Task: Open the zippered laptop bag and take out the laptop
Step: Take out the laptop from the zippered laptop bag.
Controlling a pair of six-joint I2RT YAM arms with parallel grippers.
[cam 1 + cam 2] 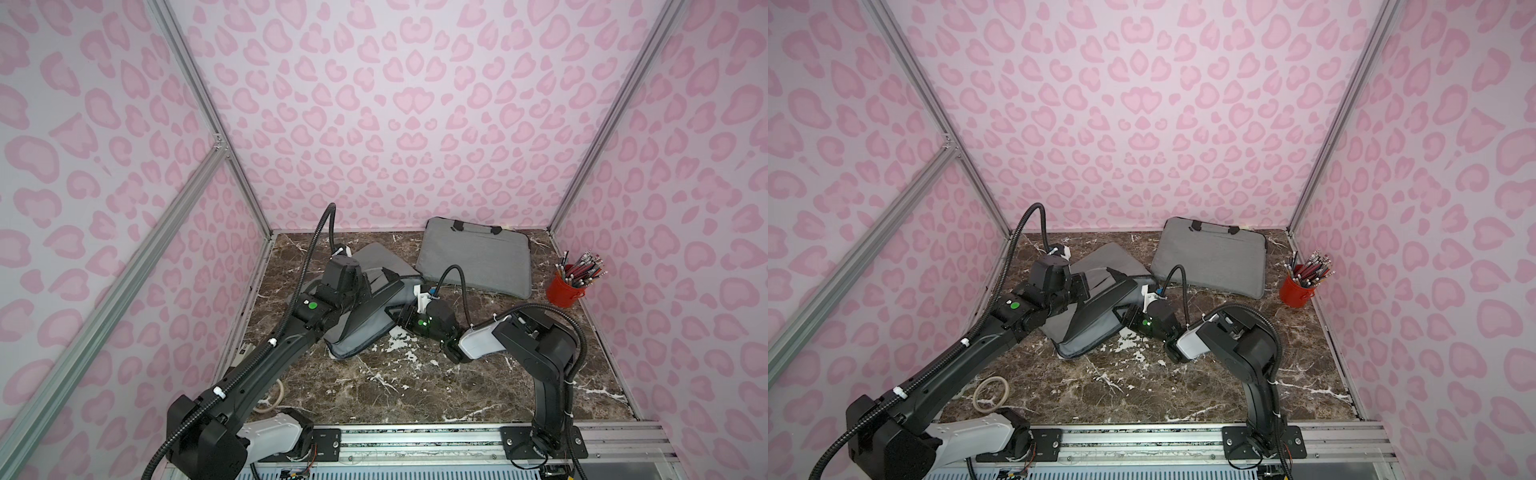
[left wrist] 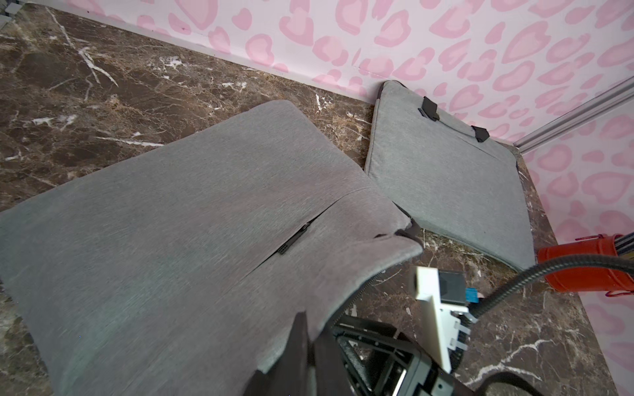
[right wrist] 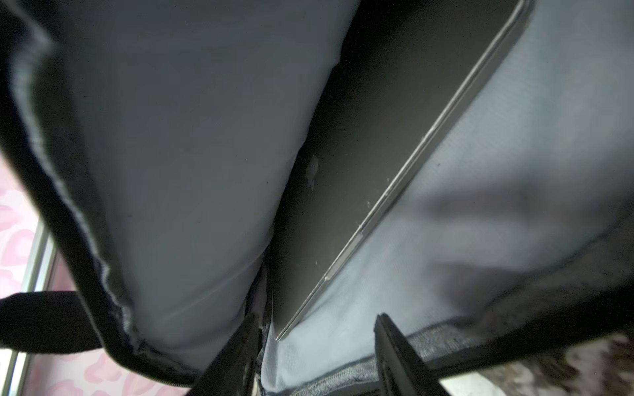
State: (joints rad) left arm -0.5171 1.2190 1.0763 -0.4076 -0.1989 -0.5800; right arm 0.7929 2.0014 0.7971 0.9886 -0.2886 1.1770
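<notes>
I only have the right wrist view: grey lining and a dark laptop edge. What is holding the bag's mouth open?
Observer: The left pincer is shut on the upper flap of the laptop bag, holding it raised.
Operator: Anything behind this bag?
Observer: A second grey bag lies flat, its far edge at the back wall.
Operator: What stands to the right?
Observer: A red cup of pencils, upright near the right wall.

A robot test cell in a lab: aluminium frame posts (image 1: pixel 195 83) hold pink printed walls (image 1: pixel 395 104) around three sides of the marble-look worktop (image 1: pixel 415 386), and behind the right hand (image 1: pixel 392 314) both arms (image 1: pixel 544 374) are bolted to a rail (image 1: pixel 415 440).
</notes>
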